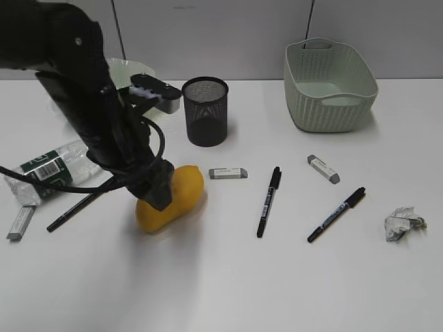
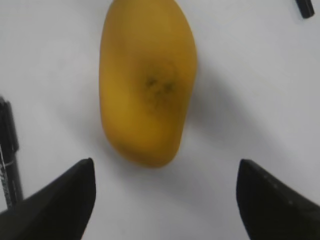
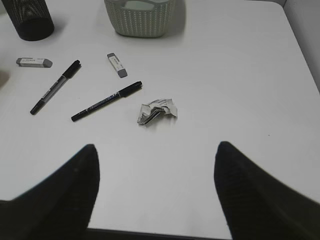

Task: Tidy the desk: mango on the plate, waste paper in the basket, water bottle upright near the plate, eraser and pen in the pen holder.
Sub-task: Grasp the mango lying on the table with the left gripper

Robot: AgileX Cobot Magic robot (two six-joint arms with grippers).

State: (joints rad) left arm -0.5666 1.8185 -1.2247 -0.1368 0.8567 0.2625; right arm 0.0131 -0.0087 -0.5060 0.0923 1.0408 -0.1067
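Mango (image 2: pixel 146 82) lies on its side on the white tabletop (image 1: pixel 228 283), long axis pointing away from the left pincer (image 2: pixel 164 192). Left pincer hangs directly over the near end of the fruit with both jaws spread wide, wider than the mango, tips showing at the lower corners of the left wrist view; nothing held, and no contact with the fruit is visible. In the exterior view the black arm covers the mango's upper left part.

Just left of the left pincer: a black pen (image 1: pixel 77 207) flat on the tabletop. Further left: the water bottle (image 1: pixel 52 167) on its side, and a grey eraser (image 1: pixel 21 223) near it. Behind the arm: the plate (image 1: pixel 128 69), mostly hidden. Beyond the pincer and to its right: the pen holder (image 1: pixel 205 111), upright. Right of the mango: a second eraser (image 1: pixel 228 173), then a second pen (image 1: pixel 268 200).

Right pincer (image 3: pixel 155 192): jaws wide apart, empty, held above bare tabletop. Ahead of it, between the jaw lines: the waste paper (image 3: pixel 157 111). Beyond that: a third pen (image 3: pixel 106 101) and a third eraser (image 3: pixel 117 65). Farthest ahead: the basket (image 3: pixel 142 20), upright at the back edge.
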